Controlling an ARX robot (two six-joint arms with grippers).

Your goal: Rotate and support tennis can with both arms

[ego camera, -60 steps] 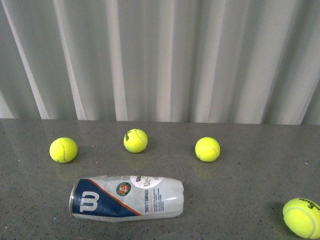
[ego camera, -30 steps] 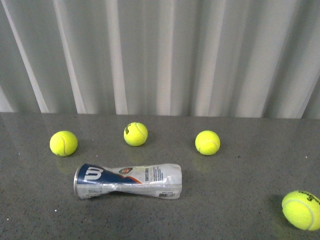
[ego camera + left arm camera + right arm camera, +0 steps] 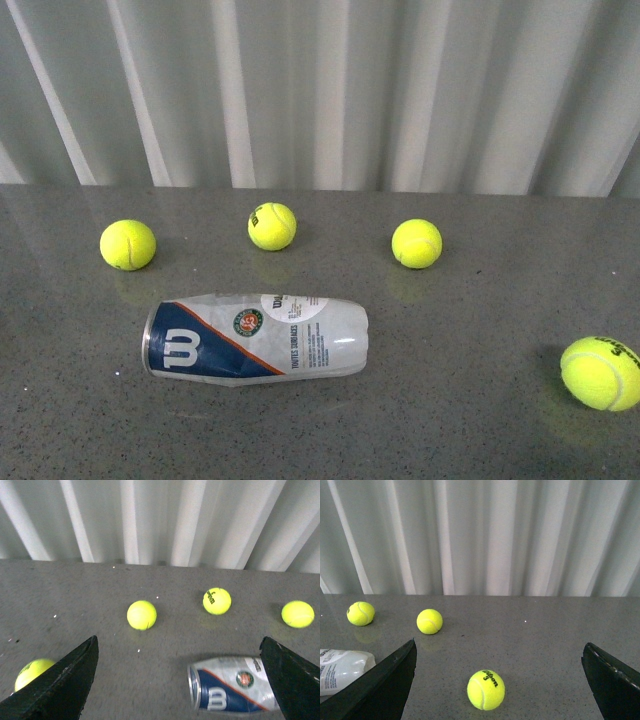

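The tennis can lies on its side on the grey table, silver rim at the left, navy label with white "W" facing me. Neither arm shows in the front view. In the left wrist view the can lies ahead between the wide-open fingers of my left gripper, toward its right finger. My right gripper is open and empty; only the can's clear end shows beside one finger.
Three tennis balls sit in a row behind the can. A fourth ball lies at the right front, also between the right gripper's fingers. A white corrugated wall closes the back.
The whole front view has shifted: the table's back edge and the balls sit higher in the picture. The can looked twisted and rolled half a second ago; its label now faces up again.
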